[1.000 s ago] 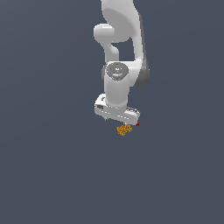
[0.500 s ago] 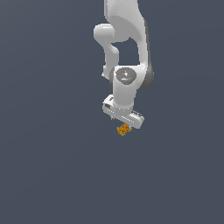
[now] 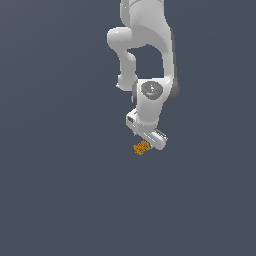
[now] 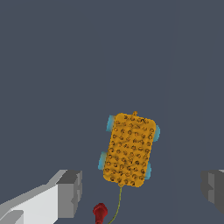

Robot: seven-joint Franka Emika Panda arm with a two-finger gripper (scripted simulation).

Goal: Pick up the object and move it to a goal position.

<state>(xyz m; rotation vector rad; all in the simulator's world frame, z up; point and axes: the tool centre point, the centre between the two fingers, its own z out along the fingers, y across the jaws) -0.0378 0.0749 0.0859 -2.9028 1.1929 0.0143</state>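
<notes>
Flat grey floor carries the object (image 4: 130, 150), which you see between the gripper (image 4: 142, 187) and its wide-apart jaws (unclamped), straddling for a grasp.

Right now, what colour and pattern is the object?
Orange-yellow with dark speckles, teal bits at its edges; clearest in the wrist view.

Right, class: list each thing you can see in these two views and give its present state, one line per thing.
gripper: open, fingers wide apart, holding nothing.
orange speckled object: lying free between and ahead of the fingers, untouched, not gripped.
red pull-handle: visible in the wrist view near one finger, tied to the object by its string.
</notes>
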